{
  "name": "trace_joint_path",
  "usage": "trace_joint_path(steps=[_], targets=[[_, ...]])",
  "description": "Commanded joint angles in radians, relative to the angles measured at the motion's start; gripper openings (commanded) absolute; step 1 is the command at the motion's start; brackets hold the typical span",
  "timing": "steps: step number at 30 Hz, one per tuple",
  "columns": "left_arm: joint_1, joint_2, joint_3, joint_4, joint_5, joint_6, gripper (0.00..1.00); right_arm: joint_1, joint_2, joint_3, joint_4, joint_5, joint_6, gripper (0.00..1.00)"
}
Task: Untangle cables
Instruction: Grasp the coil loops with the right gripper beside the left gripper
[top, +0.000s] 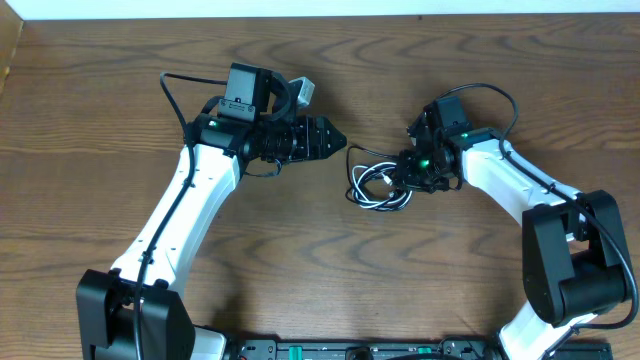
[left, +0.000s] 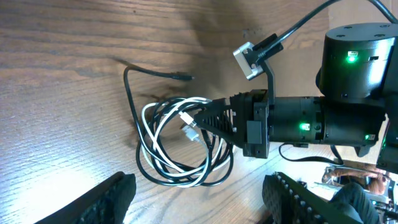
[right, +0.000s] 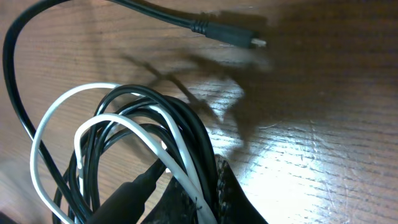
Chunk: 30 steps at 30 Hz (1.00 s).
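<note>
The cables (top: 372, 188) lie in one tangled coil of black and white loops (left: 177, 146) on the wooden table between the two arms. A free black end with a small plug (left: 180, 76) trails out at the far side (right: 233, 36). My right gripper (right: 199, 196) is shut on the cables, with white and black strands pinched between its fingers, at the coil's right edge (top: 400, 180). My left gripper (left: 200, 186) stands open just short of the coil, nothing between its fingers, and sits up and left of the cables in the overhead view (top: 336, 140).
Bare wooden table (top: 300, 270) surrounds the coil. The thicker black wires (top: 490, 95) run along the robot arms. The table's far edge meets a white wall (top: 320, 8) at the top of the overhead view.
</note>
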Motion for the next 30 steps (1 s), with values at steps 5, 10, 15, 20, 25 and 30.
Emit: trace_joint_path(steps=[5, 10, 15, 20, 25, 30], targets=[[-0.036, -0.018, 0.010, -0.011, -0.018, 0.031, 0.72, -0.019, -0.184, 0.011, 0.043, -0.040, -0.130, 0.01], [-0.045, -0.016, 0.010, -0.011, -0.017, 0.044, 0.72, -0.045, -0.344, 0.011, 0.092, -0.076, -0.171, 0.01], [-0.045, -0.015, 0.010, 0.003, -0.018, 0.044, 0.78, -0.052, -0.428, 0.011, 0.109, -0.043, -0.201, 0.01], [-0.045, -0.007, 0.010, 0.014, -0.018, 0.043, 0.83, -0.027, -0.432, 0.010, 0.101, 0.089, -0.157, 0.01], [-0.045, 0.023, 0.010, 0.022, -0.018, -0.006, 0.84, 0.019, -0.432, 0.009, 0.098, 0.282, -0.089, 0.01], [-0.047, 0.063, 0.010, 0.047, -0.018, -0.078, 0.85, 0.076, -0.432, 0.009, 0.084, 0.437, -0.060, 0.01]])
